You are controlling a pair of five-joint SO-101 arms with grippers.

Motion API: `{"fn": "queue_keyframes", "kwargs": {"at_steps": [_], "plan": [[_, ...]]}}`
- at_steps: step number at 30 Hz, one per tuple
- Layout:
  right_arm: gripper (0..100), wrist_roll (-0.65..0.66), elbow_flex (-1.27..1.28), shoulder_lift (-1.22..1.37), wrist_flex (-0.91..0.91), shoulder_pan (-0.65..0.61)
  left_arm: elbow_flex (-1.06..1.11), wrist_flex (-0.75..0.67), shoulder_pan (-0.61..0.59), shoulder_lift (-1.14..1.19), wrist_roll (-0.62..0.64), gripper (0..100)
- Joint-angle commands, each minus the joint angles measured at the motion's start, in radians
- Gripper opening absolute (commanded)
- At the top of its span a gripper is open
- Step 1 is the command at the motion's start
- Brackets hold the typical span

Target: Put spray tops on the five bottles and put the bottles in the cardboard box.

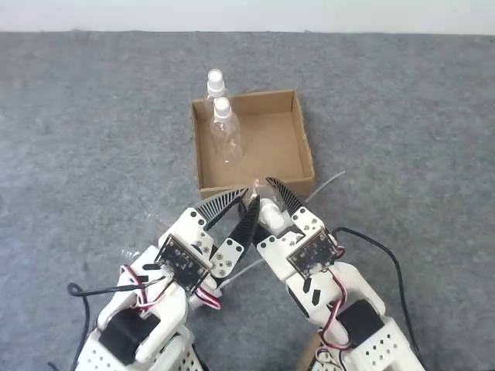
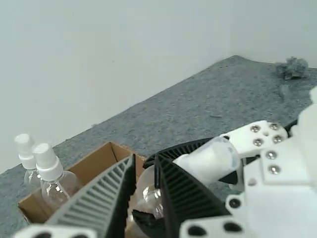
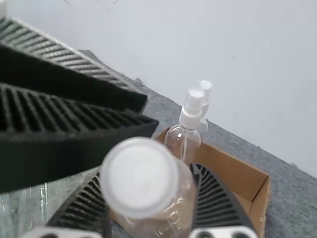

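Note:
The cardboard box (image 1: pixel 298 139) lies just beyond both grippers. One capped clear bottle (image 1: pixel 227 133) stands in its left part, and a second capped bottle (image 1: pixel 215 83) stands in its back left corner. My left gripper (image 1: pixel 244 204) is shut beside a clear bottle (image 2: pixel 148 194) in front of the box. My right gripper (image 1: pixel 271 202) is shut on that bottle, which has a white spray top (image 1: pixel 272 217) on its neck. In the right wrist view the spray top (image 3: pixel 139 177) sits between the ribbed fingers (image 3: pixel 214 199), with the left arm's fingers (image 3: pixel 59 79) crossing close by.
Faint clear bottles (image 1: pixel 151 222) lie on the grey mat left of the left arm. A thin clear tube (image 1: pixel 329 185) lies right of the box's front corner. Open mat stretches to both sides of the box. A wall rises at the back.

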Motion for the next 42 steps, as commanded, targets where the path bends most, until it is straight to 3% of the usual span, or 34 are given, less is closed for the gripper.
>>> {"fn": "queue_keyframes", "kwargs": {"at_steps": [1, 5, 13, 21, 29, 42], "plan": [[2.6, 0.015, 0.017, -0.045, 0.002, -0.010, -0.015, -0.012, 0.005, -0.014, -0.005, 6], [2.6, 0.015, 0.017, -0.045, 0.002, -0.008, -0.058, 0.012, -0.003, -0.015, -0.003, 6], [2.6, 0.015, 0.017, -0.045, 0.038, -0.008, -0.153, 0.057, -0.133, -0.015, -0.008, 6], [2.6, 0.015, 0.017, -0.045, 0.038, -0.007, -0.200, 0.129, -0.437, -0.015, 0.000, 6], [2.6, 0.015, 0.017, -0.044, 0.038, -0.007, -0.137, 0.150, -0.707, -0.015, 0.149, 6], [0.7, 0.017, 0.017, -0.044, 0.039, 0.036, 0.050, 0.144, -0.841, -0.015, 0.158, 6]]}}
